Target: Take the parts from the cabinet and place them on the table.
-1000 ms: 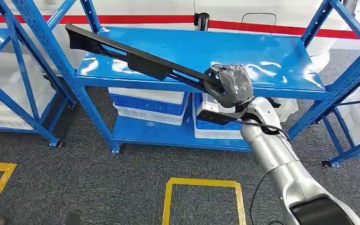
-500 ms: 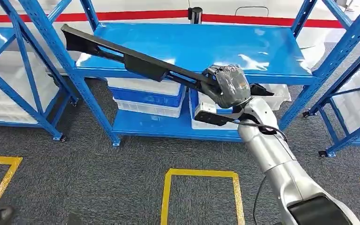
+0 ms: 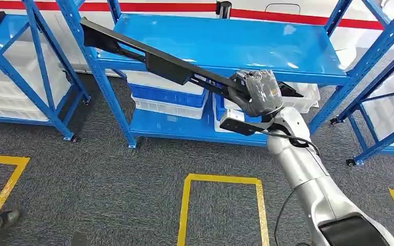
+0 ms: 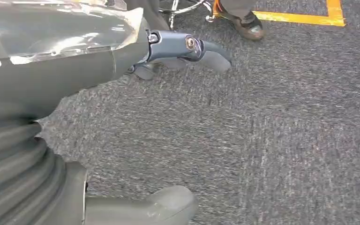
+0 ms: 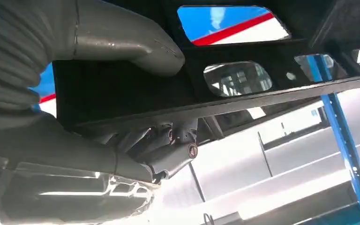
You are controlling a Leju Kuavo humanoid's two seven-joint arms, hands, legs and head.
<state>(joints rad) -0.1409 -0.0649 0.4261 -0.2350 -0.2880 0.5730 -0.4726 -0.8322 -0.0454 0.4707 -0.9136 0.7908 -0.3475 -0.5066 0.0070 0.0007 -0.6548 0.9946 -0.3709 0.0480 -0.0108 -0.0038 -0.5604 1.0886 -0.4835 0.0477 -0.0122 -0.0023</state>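
A long black plastic part (image 3: pixel 159 59) slants from the upper left down to my right hand (image 3: pixel 256 92), which grips its near end in front of the blue shelf (image 3: pixel 267 51). The part hangs above the shelf's front edge, its far end over the left upright. In the right wrist view the thumb (image 5: pixel 131 47) lies over the black part (image 5: pixel 243 101) and the darker fingers curl under it. My left hand (image 4: pixel 122 108) hangs over grey carpet with its fingers (image 4: pixel 187 49) apart and nothing in it.
White and blue bins (image 3: pixel 166 97) stand on the lower shelf. Blue uprights (image 3: pixel 100 77) and a second rack (image 3: pixel 10 56) flank the left; another rack (image 3: pixel 385 102) stands on the right. Yellow floor marks (image 3: pixel 220 179) lie ahead. A person's shoe (image 3: pixel 2 219) is at lower left.
The whole view has shifted: the rack now sits higher and further right in the picture. My right hand still grips the black part, and a shoe now shows more fully at lower left.
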